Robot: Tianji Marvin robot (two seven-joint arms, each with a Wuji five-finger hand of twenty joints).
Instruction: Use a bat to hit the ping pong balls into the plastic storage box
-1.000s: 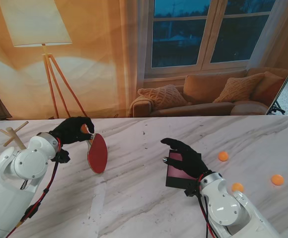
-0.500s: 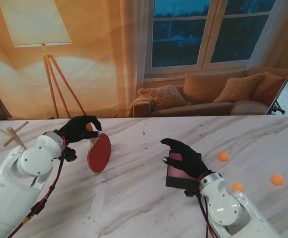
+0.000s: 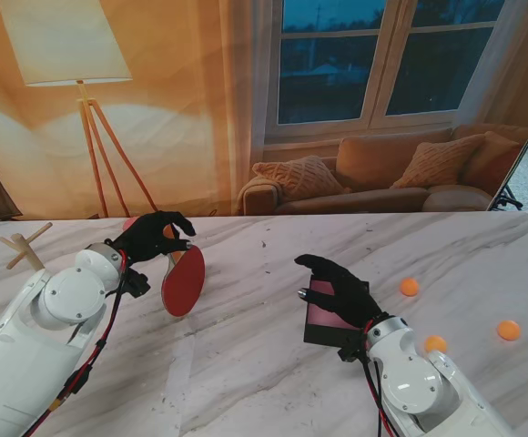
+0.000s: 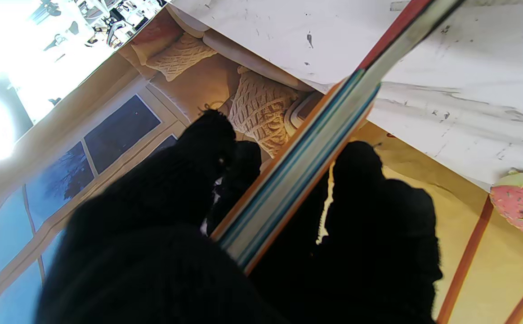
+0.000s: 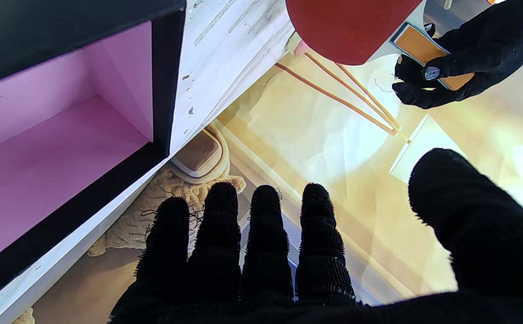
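Red rubber faces the wooden-handled bat [image 3: 183, 279], gripped at its handle by the black-gloved left hand [image 3: 152, 236] toward the marble worktop's [image 3: 246, 364] left side. The right hand [image 3: 341, 287], fingers spread and empty, hovers over the dark pink-lined storage box [image 3: 323, 319] mid-worktop. Three orange ping pong balls [image 3: 410, 287] lie near the right edge.

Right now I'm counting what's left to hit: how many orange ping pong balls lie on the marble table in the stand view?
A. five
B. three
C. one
B: three orange ping pong balls lie on the marble table, all to the right of the right hand.
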